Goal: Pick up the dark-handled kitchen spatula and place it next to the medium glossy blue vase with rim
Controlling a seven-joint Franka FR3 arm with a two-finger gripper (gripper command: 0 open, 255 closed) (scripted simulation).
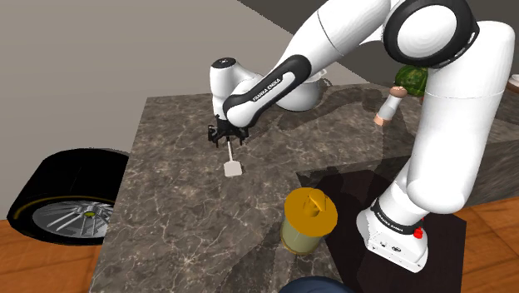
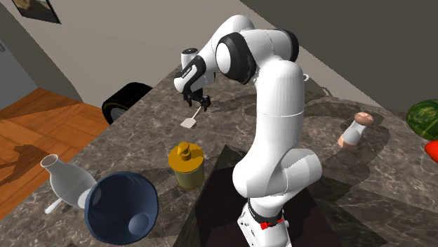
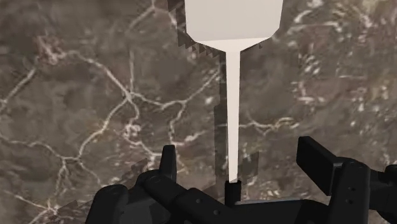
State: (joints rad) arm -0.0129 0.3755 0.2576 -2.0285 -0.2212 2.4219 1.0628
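Note:
The spatula (image 1: 232,165) lies on the dark marble counter (image 1: 166,216), its pale blade (image 3: 233,20) pointing away from the hand and its thin shaft (image 3: 233,114) running back to a dark handle. My gripper (image 1: 226,137) (image 2: 198,105) (image 3: 240,159) is low over that handle, open, with one black finger (image 3: 168,164) on each side and a gap to the shaft on both. The glossy blue vase (image 2: 121,209) (image 1: 316,286) stands at the counter's near end, well away from the spatula.
A yellow lidded jar (image 1: 309,218) (image 2: 186,163) stands between the spatula and the blue vase. A white vase (image 2: 64,179) is beside the blue one. A salt or pepper mill, a watermelon (image 2: 425,116) and a white pot (image 1: 306,91) sit farther off. A tyre (image 1: 66,196) leans beyond the counter's edge.

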